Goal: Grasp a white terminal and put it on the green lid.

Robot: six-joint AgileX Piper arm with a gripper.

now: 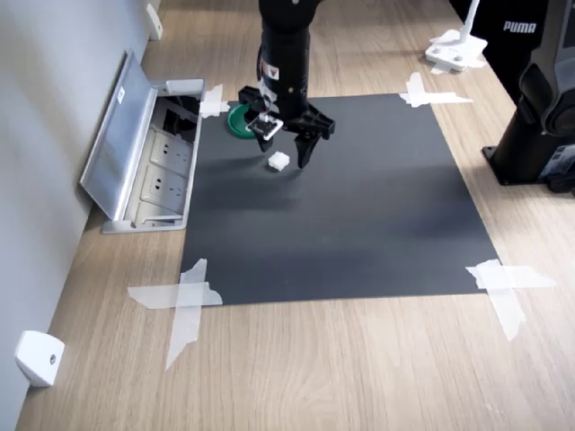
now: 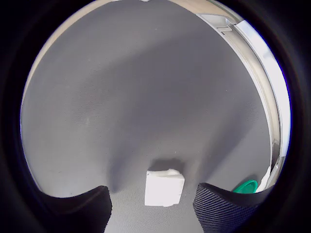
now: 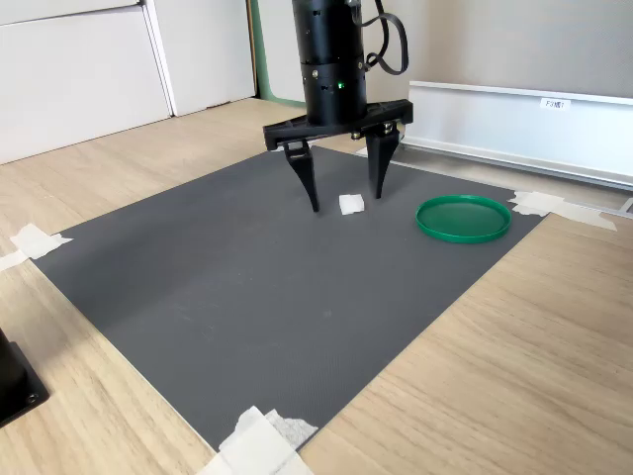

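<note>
The white terminal (image 1: 278, 161) (image 3: 351, 204) (image 2: 164, 187) is a small white block lying on the black mat. My gripper (image 1: 286, 154) (image 3: 344, 202) (image 2: 153, 195) points straight down over it and is open, one finger on each side of the block and apart from it. Its fingertips hang close to the mat. The green lid (image 3: 463, 218) lies flat on the mat to the second exterior view's right of the gripper. In the first exterior view the green lid (image 1: 239, 119) is partly hidden behind the gripper. In the wrist view only an edge of the green lid (image 2: 245, 186) shows.
White tape (image 1: 184, 296) holds the black mat (image 1: 359, 224) to the wooden table at its corners. An open socket box with a raised metal lid (image 1: 126, 135) sits by the mat's edge at the first exterior view's left. A black stand (image 1: 539, 117) and a white wedge piece (image 1: 38, 357) sit off the mat.
</note>
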